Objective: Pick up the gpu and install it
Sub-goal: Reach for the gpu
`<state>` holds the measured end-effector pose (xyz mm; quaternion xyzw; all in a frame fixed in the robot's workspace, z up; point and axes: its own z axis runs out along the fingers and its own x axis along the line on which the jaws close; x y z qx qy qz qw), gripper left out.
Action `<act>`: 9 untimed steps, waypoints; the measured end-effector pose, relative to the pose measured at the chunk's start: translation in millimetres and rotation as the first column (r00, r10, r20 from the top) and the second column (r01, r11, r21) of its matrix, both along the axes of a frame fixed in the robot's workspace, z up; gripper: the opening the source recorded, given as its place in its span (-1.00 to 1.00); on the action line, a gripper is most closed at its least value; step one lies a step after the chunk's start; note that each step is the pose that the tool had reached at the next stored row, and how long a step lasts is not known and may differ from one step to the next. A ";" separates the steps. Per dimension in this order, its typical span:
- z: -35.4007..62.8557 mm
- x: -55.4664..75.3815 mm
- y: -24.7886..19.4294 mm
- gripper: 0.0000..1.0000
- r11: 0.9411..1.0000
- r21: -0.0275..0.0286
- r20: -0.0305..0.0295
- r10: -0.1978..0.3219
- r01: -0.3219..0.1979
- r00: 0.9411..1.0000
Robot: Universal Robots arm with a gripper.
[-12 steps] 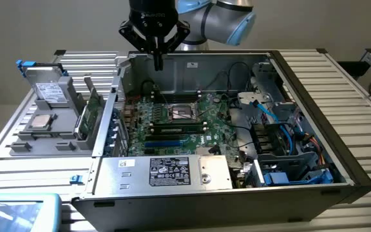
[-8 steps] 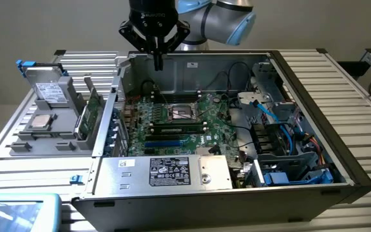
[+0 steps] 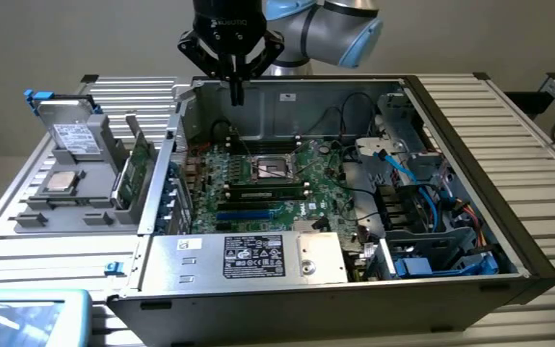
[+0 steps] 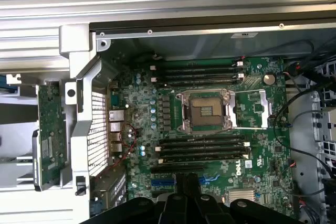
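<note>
**Gripper empty above the case, gpu not yet picked**

Exterior view: the gripper (image 3: 236,95) hangs over the back wall of the open computer case (image 3: 306,76), above the motherboard (image 3: 277,181). Its fingers are drawn together and carry nothing. The gpu (image 3: 141,170) stands on edge just outside the case, against its side wall on the exterior view's left, in a grey rack (image 3: 66,196) that also holds a hard drive (image 3: 70,137). Gripper and card are well apart.

Wrist view: the camera looks straight down into the case. The gripper (image 4: 185,179) shows as dark fingers close together over the board's blue expansion slot (image 4: 163,182). The gpu (image 4: 51,129) sits beyond the case's perforated side wall, green face showing.

By my judgement the pick is the step in hand and has not begun. It calls for travel sideways out of the case to the card, parted fingers, and a grip on the card's upper edge.
</note>
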<state>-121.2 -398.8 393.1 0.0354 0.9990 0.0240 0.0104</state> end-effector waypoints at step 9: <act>-0.2 -22.2 0.0 -0.76 1.000 0.000 0.000 -0.003 0.003 1.000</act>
